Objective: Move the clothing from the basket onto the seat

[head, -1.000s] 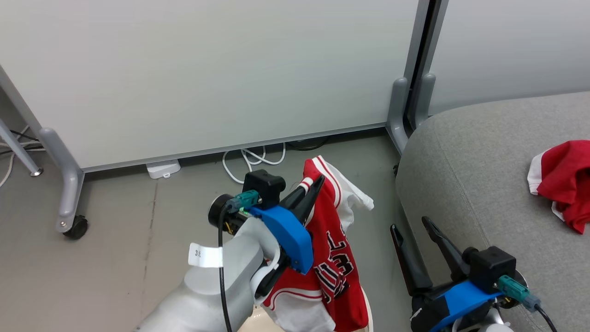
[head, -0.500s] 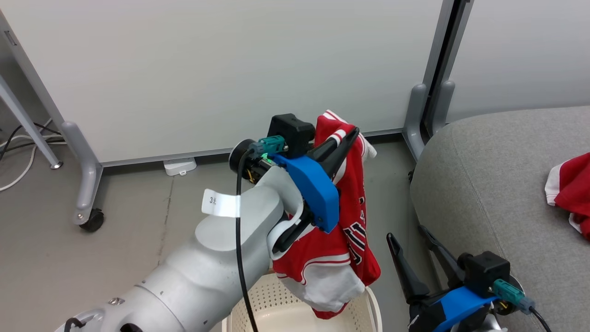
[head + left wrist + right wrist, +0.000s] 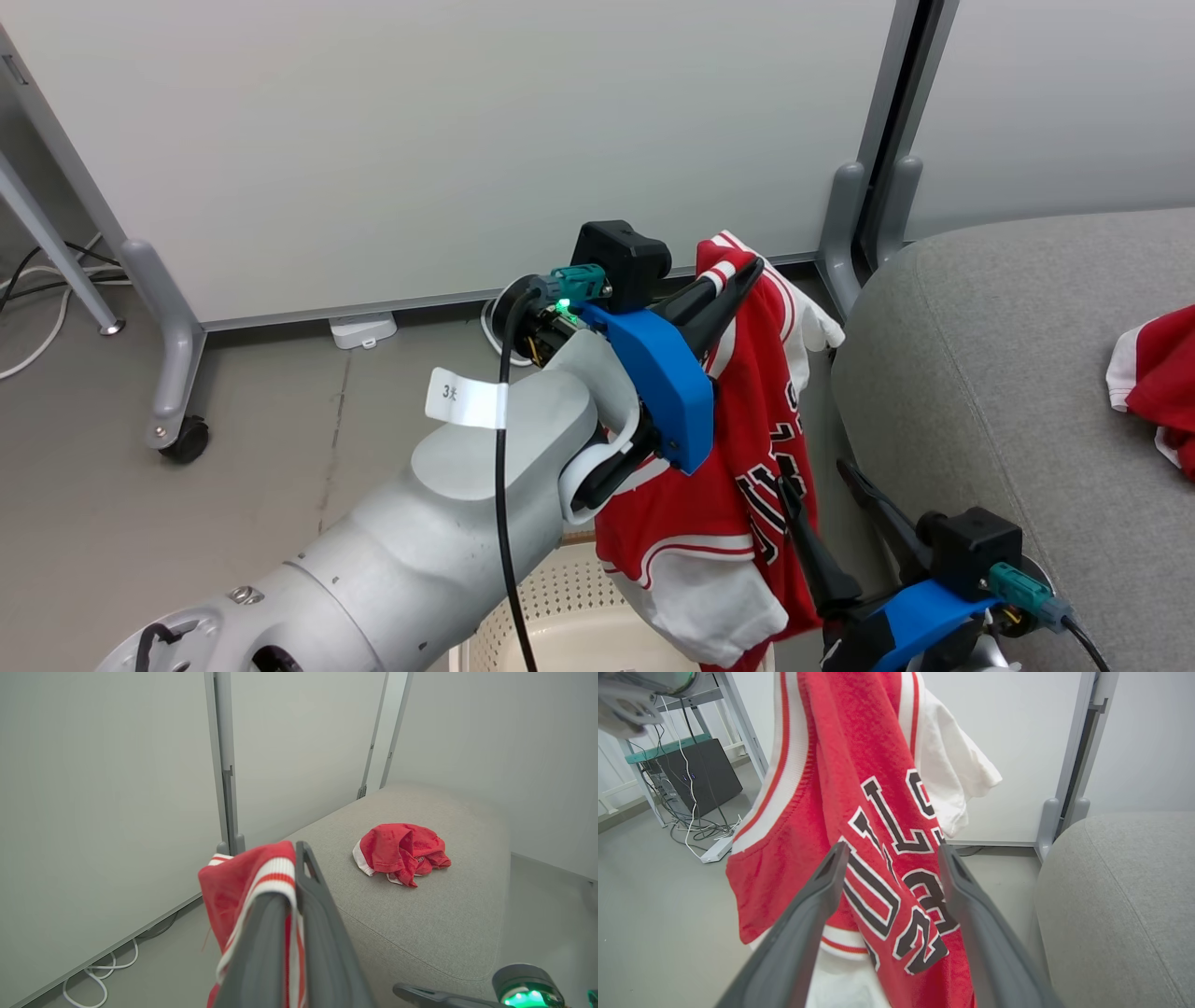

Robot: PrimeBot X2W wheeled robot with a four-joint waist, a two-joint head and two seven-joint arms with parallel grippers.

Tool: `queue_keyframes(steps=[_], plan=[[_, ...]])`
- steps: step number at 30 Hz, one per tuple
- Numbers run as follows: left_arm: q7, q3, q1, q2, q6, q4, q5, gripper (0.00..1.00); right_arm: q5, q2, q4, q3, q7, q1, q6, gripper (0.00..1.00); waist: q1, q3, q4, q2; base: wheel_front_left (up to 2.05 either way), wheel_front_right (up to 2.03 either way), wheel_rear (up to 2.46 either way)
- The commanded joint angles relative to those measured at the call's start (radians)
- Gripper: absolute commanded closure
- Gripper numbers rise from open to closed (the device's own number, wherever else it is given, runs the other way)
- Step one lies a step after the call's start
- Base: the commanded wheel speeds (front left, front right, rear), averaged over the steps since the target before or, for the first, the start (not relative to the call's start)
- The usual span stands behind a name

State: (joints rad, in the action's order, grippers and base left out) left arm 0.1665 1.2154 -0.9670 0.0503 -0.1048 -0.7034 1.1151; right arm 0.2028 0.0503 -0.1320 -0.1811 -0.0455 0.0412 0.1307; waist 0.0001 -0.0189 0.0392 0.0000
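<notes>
1. White partition panels (image 3: 420, 140) on grey legs and a grey floor (image 3: 280, 448) are seen behind the work.
2. The red jersey (image 3: 709, 523) is held in the air above the basket (image 3: 551, 607), just beside the edge of the seat (image 3: 980, 373) and not yet over it. A second red garment (image 3: 402, 851) lies crumpled on the seat.
3. The left gripper (image 3: 742, 280) is closed on the striped ribbed trim at the top of the jersey. The right gripper (image 3: 814, 476) is held low with its fingers spread and nothing between them; the jersey hangs just in front of it.
4. The jersey is judged to be light, soft and limp, so it will probably swing and drape. The ribbed trim seems the best place for a hold, because it is thicker there. The loose hem could be caught on the right gripper.
5. The basket is mostly covered by the left arm and the jersey, so it cannot be told whether more lies inside. The hem is cut off in the head view, the lettering is folded and only partly readable, and contact with the right fingers cannot be told.
</notes>
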Motion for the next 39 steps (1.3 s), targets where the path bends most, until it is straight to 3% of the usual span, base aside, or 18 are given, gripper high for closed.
queue_keyframes(steps=[1,15,26,39], plan=[[0.006,0.007,-0.015,0.001,0.006,-0.001,0.006,1.0,-0.008,0.0,0.001,0.001,0.003,0.005,0.0,0.0,-0.0001,0.003,0.002,0.0,0.0,0.0,0.0],[0.007,0.05,-0.027,0.0,0.015,0.019,0.029,1.0,0.018,0.016,-0.082,-0.057,0.048,0.087,0.0,0.0,-0.0001,0.012,0.018,0.0,0.0,0.0,0.0],[0.006,0.063,-0.02,0.0,0.018,0.036,0.025,1.0,0.073,0.054,-0.253,-0.166,0.074,0.258,0.0,0.0,-0.0001,0.018,0.014,0.0,0.0,0.0,0.0],[-0.008,0.067,-0.008,0.0,0.016,0.056,0.023,1.0,0.141,0.037,-0.478,-0.261,0.031,0.424,0.0,0.0,-0.0001,0.014,0.017,0.0,0.0,0.0,0.0]])
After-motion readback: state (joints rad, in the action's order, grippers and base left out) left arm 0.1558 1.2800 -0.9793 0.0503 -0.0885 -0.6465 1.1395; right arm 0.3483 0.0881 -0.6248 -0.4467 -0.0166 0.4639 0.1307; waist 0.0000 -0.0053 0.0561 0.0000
